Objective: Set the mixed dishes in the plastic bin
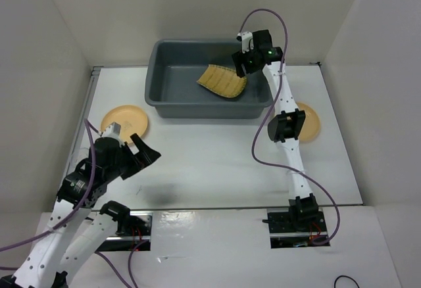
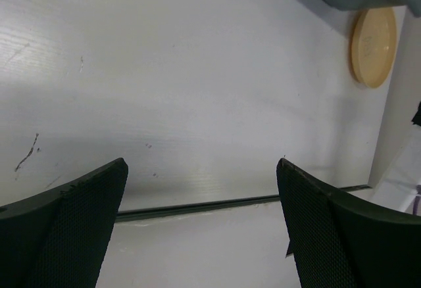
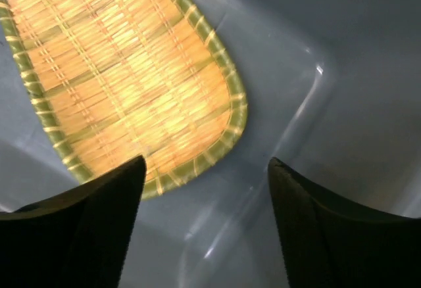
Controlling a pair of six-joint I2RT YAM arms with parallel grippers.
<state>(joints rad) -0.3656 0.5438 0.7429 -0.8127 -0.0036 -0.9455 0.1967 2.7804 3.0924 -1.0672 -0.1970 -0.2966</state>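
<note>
The woven bamboo tray [image 1: 223, 81] [image 3: 125, 84] lies inside the dark grey plastic bin [image 1: 158, 91], towards its right side. My right gripper [image 1: 241, 64] [image 3: 205, 169] hovers just above the tray's rounded end, open, with nothing between its fingers. One yellow-orange plate [image 1: 125, 122] rests on the table left of the bin. Another plate [image 1: 309, 122] [image 2: 373, 46] sits right of the bin, partly behind the right arm. My left gripper [image 1: 146, 156] [image 2: 200, 169] hangs open over bare table near the left plate. No cup is in view.
White walls enclose the table on the left, back and right. The bin's floor [image 3: 296, 71] is bare beside the tray. A dark seam [image 2: 197, 206] marks the table's near edge. Purple cables loop from both arms.
</note>
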